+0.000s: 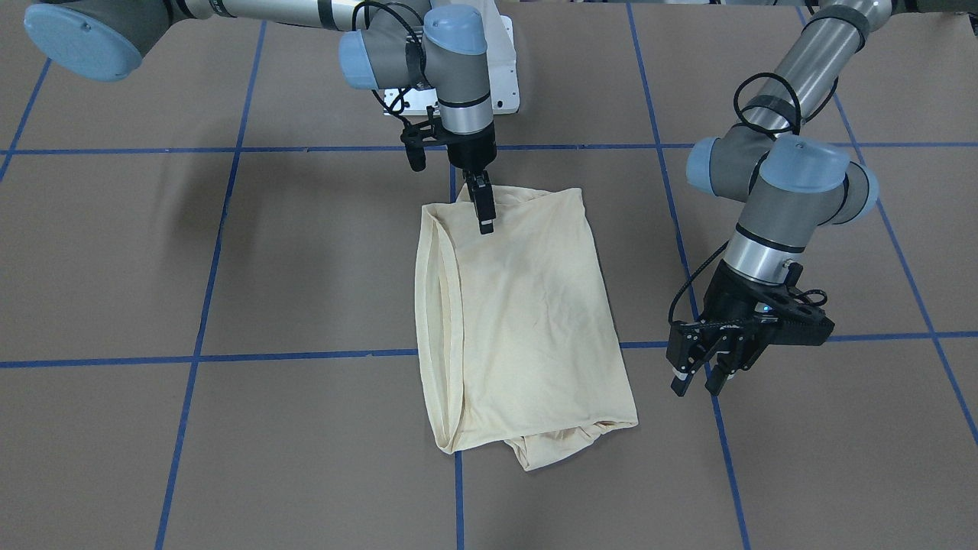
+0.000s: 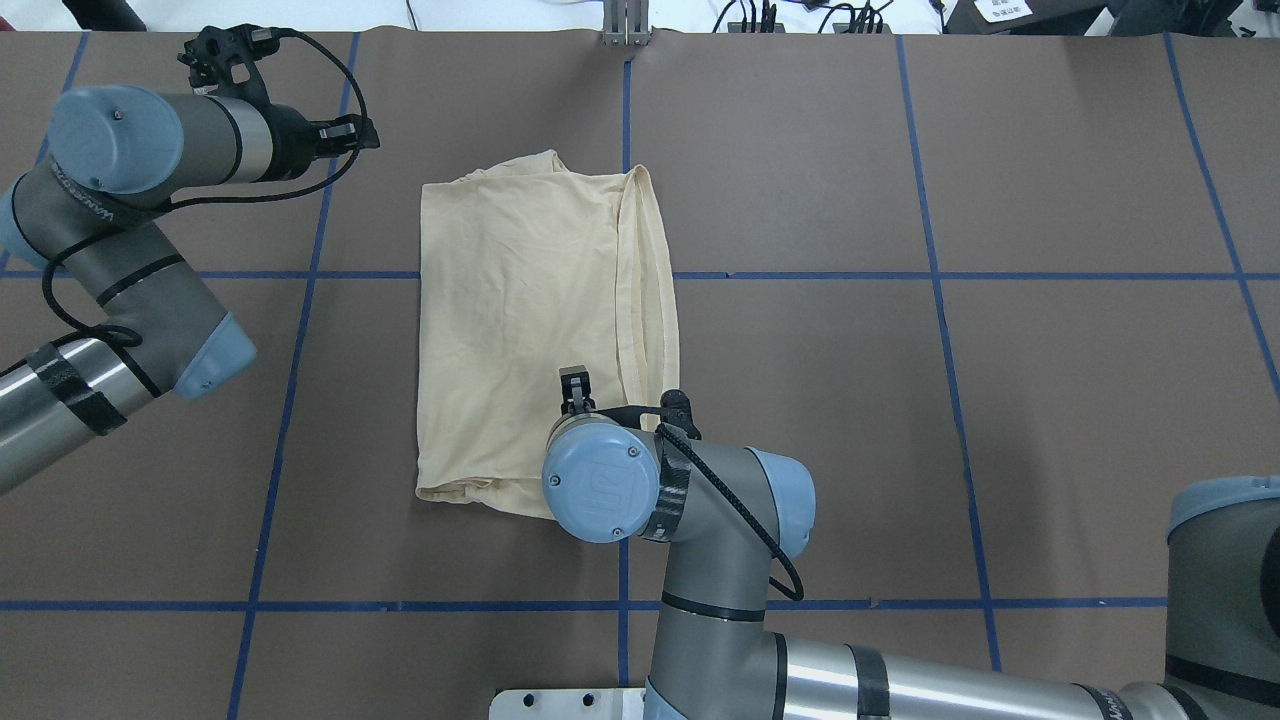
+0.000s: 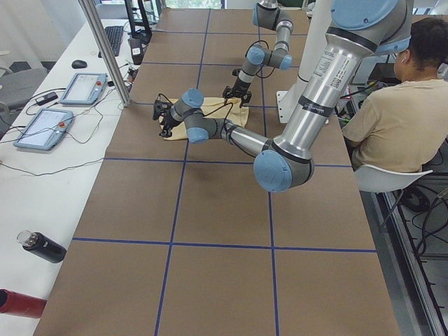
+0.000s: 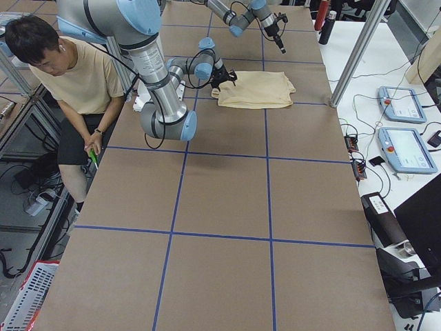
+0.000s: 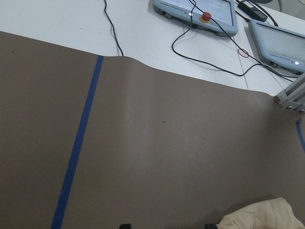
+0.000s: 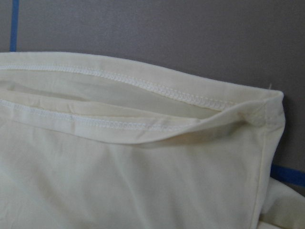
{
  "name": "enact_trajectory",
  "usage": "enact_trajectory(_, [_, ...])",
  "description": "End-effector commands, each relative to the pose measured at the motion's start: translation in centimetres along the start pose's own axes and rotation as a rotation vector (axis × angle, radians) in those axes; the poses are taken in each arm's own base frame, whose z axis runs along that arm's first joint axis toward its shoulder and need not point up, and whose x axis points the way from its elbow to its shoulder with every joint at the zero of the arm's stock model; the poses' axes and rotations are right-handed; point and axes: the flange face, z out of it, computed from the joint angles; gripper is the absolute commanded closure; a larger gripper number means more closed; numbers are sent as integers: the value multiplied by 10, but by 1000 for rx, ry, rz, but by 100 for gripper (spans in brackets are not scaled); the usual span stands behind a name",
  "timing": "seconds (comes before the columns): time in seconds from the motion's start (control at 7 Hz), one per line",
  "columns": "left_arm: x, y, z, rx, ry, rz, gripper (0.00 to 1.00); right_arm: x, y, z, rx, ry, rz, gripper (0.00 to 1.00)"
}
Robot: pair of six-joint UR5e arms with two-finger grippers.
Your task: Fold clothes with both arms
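Left pincer (image 1: 696, 388) beside T-shirt (image 1: 527, 305), right pincer (image 1: 485, 221) over it

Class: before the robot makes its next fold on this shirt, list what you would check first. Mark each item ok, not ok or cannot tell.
1. The shirt lies flat on the table as a folded rectangle: ok.
2. The left tool is open, off to the side and not touching the shirt: ok.
3. The right tool is at the shirt's edge nearest the robot: ok.
4. The right tool has hold of the cloth: cannot tell. No view shows its fingers clearly enough.
5. The shirt's far end is tidy: not ok. Some loose cloth pokes out beyond the fold.
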Motion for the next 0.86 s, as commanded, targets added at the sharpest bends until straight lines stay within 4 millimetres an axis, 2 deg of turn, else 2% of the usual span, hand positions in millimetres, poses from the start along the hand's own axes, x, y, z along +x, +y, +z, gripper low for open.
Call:
enact_trajectory(0.0, [3,0,-2,1,6,0,39,3,4,0,-2,13,-15,4])
enact_trajectory(0.14, [3,0,-2,1,6,0,39,8,3,-10,13,92,-19,5])
enact_trajectory(0.29, [3,0,-2,1,6,0,39,15,-6,-34,3,173,-22,7])
enact_trajectory(0.43, [1,0,-2,1,2,0,39,31,-10,-31,10,195,-34,7])
enact_trajectory(0.71, [3,-1,-2,4,4,-3,39,41,-9,-18,31,206,-50,7])
